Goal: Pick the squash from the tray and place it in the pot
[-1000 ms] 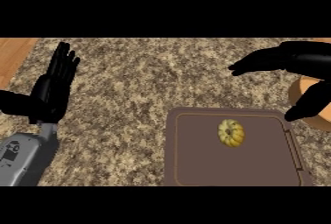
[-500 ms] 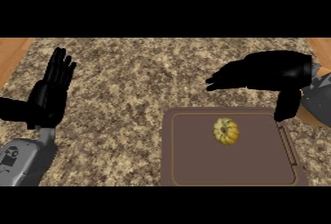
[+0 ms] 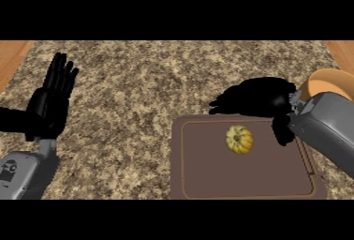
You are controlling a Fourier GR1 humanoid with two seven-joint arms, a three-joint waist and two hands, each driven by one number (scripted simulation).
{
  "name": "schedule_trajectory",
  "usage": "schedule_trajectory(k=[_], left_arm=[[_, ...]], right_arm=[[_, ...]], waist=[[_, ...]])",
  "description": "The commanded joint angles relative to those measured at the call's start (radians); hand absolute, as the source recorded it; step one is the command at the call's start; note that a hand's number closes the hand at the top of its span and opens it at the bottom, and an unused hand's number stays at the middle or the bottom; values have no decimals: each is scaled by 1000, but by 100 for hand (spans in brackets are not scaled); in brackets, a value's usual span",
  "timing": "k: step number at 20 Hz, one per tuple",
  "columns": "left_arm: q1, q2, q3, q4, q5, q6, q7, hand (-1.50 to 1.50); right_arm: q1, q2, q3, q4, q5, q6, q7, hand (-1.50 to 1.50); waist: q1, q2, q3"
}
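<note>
Your right hand, fingers spread, hovers at the squash's twelve o'clock over the tray; closing off-centre could roll it away. Left hand rests, fingers straight together.

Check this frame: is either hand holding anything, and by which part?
Nothing is held. The squash lies on the tray; the right hand hovers above it, the left hand rests open.

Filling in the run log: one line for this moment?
right hand open above tray far edge | squash on tray | left hand resting open
</note>
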Motion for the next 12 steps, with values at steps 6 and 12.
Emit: schedule_trajectory(k=[6, 12], left_arm=[[-9, -9, 48, -37, -17, -18, 52, 0], [17, -71, 13, -45, -83, 2, 35, 0]], right_arm=[[91, 5, -1, 25, 144, -4, -133, -150], [102, 70, -58, 16, 178, 6, -143, -150]], waist=[[-1, 0, 1], [-4, 0, 0]])
